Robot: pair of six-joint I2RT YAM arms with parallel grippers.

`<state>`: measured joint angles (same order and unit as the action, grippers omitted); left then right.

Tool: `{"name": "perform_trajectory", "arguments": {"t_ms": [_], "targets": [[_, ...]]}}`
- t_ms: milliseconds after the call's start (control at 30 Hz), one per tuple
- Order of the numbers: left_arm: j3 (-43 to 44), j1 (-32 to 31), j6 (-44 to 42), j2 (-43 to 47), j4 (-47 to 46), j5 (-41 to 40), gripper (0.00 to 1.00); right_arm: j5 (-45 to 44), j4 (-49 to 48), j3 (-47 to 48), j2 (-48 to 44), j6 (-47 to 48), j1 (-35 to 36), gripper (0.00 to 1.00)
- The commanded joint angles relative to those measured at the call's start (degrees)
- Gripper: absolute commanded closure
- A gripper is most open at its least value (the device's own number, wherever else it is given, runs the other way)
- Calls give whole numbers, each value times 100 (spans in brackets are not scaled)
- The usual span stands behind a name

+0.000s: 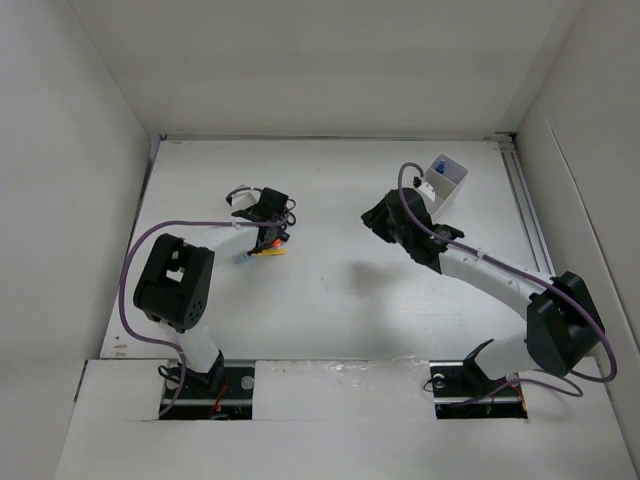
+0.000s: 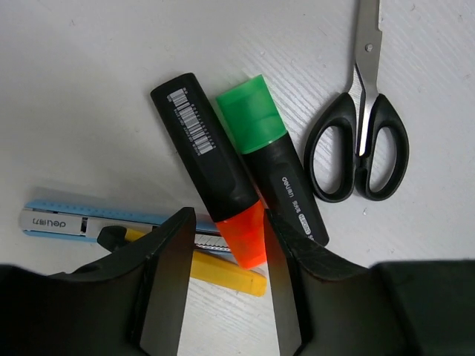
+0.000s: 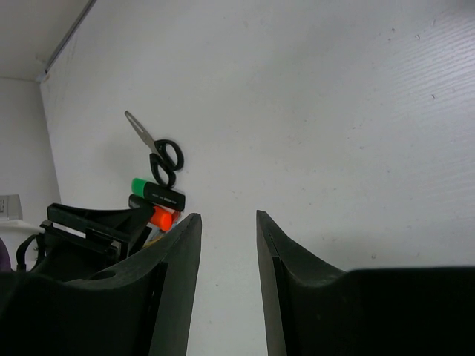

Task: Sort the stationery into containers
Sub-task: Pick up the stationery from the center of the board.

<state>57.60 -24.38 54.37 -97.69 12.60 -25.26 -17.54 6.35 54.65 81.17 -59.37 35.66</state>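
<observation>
In the left wrist view the stationery lies in a cluster on the white table. An orange highlighter (image 2: 215,170) lies beside a green highlighter (image 2: 271,159), with black-handled scissors (image 2: 360,148) to their right. A light-blue utility knife (image 2: 63,219) and a yellow pen (image 2: 226,272) lie under them. My left gripper (image 2: 228,222) (image 1: 268,237) is open, its jaws on either side of the orange cap. My right gripper (image 3: 226,219) (image 1: 378,222) is open and empty, above bare table. The white bin (image 1: 446,185) stands at the back right with something blue inside.
White walls enclose the table on the left, back and right. A metal rail (image 1: 525,210) runs along the right edge. In the right wrist view the left gripper (image 3: 89,237) and the stationery cluster (image 3: 157,196) sit at the far left.
</observation>
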Motion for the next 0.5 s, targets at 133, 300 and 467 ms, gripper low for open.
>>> {"name": "perform_trajectory", "arguments": {"t_ms": [133, 300, 467], "targets": [[59, -5, 144, -31, 76, -181, 65, 31, -248, 28, 40, -22, -33, 58], [58, -5, 197, -84, 76, -234, 65, 31, -248, 28, 92, -22, -33, 58], [58, -5, 197, -154, 190, -287, 63, -30, -248, 28, 92, 31, -33, 58]]}}
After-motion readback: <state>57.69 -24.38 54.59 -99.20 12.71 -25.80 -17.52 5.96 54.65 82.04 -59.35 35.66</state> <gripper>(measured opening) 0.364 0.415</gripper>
